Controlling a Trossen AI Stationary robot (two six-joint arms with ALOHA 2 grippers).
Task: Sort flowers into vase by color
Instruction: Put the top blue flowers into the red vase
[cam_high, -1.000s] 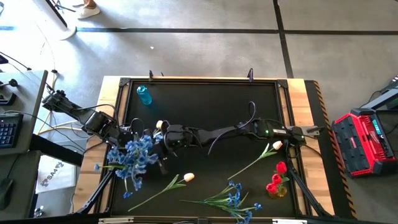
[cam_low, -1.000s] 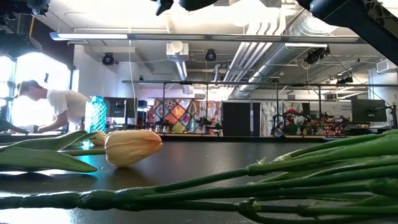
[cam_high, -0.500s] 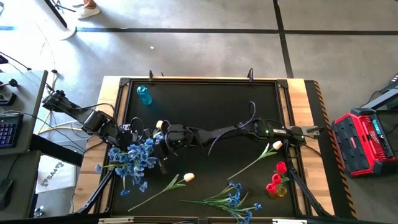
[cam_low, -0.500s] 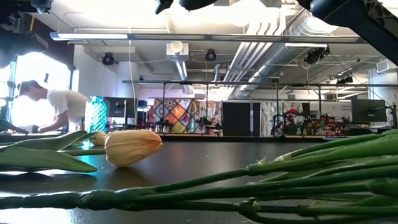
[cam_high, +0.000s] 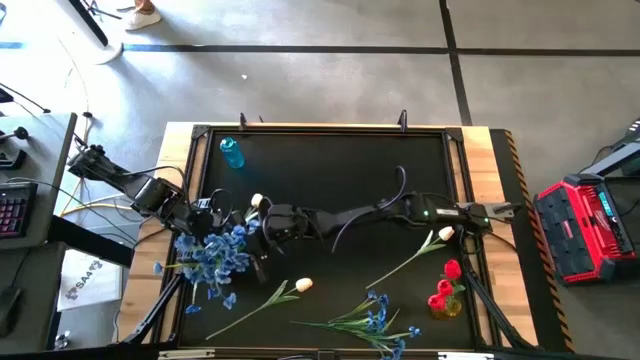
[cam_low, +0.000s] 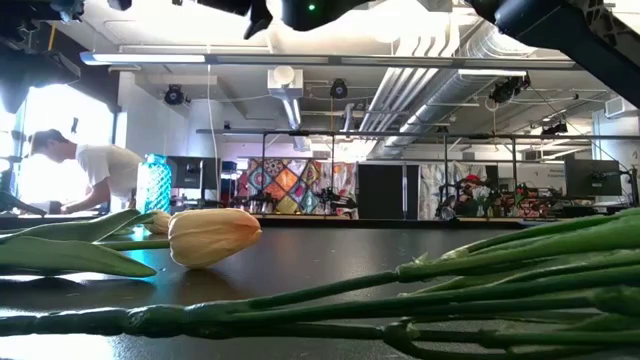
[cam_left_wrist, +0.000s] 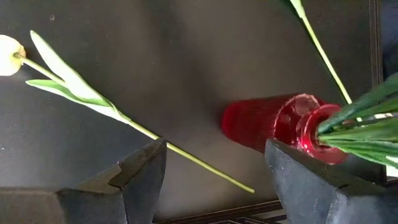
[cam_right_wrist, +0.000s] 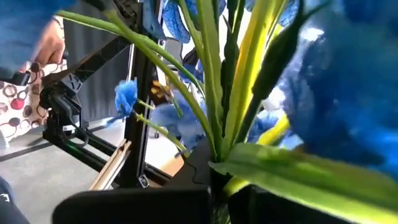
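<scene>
High view: we see the blue spray at the counter's left edge.
Left fingers: apart, above the red vase.
Right fingers: we cannot tell.
Risk: the vase may tip.

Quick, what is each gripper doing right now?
Left gripper: open, empty, above the red vase.
Right gripper: cannot be told; it is among the blue flowers.

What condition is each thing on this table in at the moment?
Left tool: open, empty.
Right tool: at blue bunch.
Red vase: holds green stems.
Red tulips: in yellow vase.
Cream tulip: lying loose.
Other blue spray: lying loose.
Teal vase: flowerless.
</scene>
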